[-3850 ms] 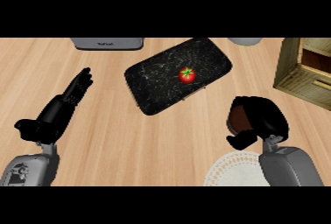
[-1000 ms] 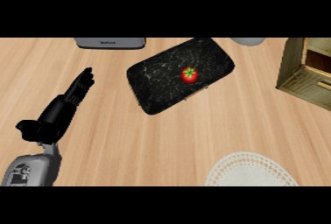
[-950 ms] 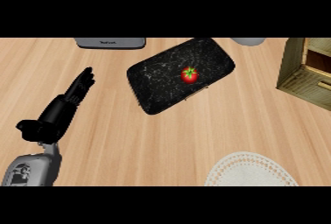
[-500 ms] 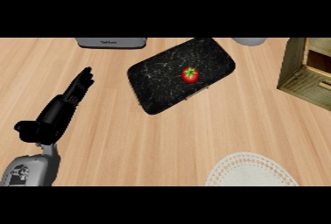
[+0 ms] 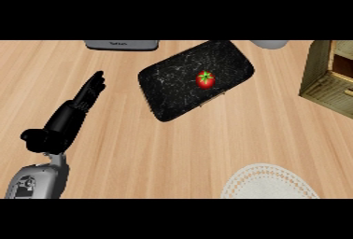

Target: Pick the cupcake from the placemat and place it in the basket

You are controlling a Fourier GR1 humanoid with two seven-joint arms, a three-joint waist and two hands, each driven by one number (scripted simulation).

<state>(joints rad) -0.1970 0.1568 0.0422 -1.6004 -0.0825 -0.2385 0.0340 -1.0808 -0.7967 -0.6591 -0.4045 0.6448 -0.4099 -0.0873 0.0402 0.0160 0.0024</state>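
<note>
Wooden counter [image 5: 172, 144]; black tray [image 5: 179, 84]; placemat [image 5: 270, 183]

Light wood-grain counter [image 5: 172, 154]. Black tray [image 5: 179, 86] with white marbled veining. Red tomato [image 5: 205, 79], green star-shaped stem. White lacy placemat [image 5: 269, 183]. Olive-tan wooden basket [image 5: 324, 81]. Black left hand [image 5: 69, 116], grey forearm [image 5: 34, 179].

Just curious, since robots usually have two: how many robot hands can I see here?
1. The left hand lies open over the counter at the view's left. The right hand is out of view.

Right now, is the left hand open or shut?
Open: the left hand lies over the counter with fingers straight, holding nothing.
</note>
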